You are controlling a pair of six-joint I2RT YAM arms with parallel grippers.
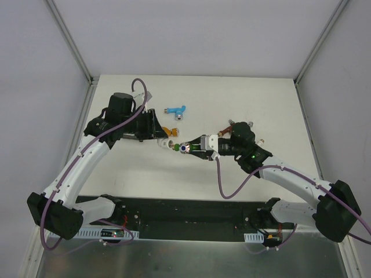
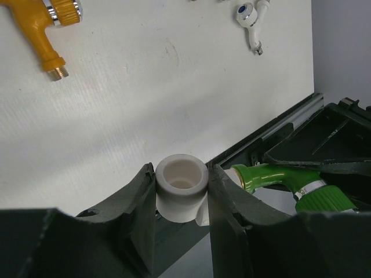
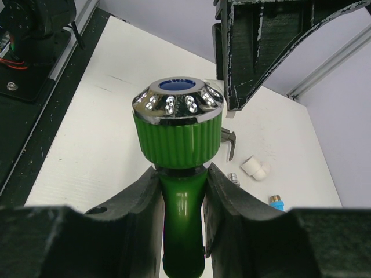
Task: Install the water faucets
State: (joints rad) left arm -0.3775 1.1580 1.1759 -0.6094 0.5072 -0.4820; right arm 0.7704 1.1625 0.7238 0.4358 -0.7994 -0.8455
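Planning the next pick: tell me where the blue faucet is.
Top view: the blue faucet lies on the table, near centre toward the far edge, beyond the orange faucet and the left tool.

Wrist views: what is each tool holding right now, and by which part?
The left tool clamps the white pipe fitting across its round socket walls; the right tool clamps the green faucet by its neck, just below the knob.

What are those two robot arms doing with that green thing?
They seem to be joining a tap to a pipe piece. The left pincer grips a small white plastic pipe fitting, and the right pincer grips a green plastic faucet with a shiny cap. They meet over the white table, the faucet's end right beside the fitting. A blue faucet and an orange faucet lie nearby.
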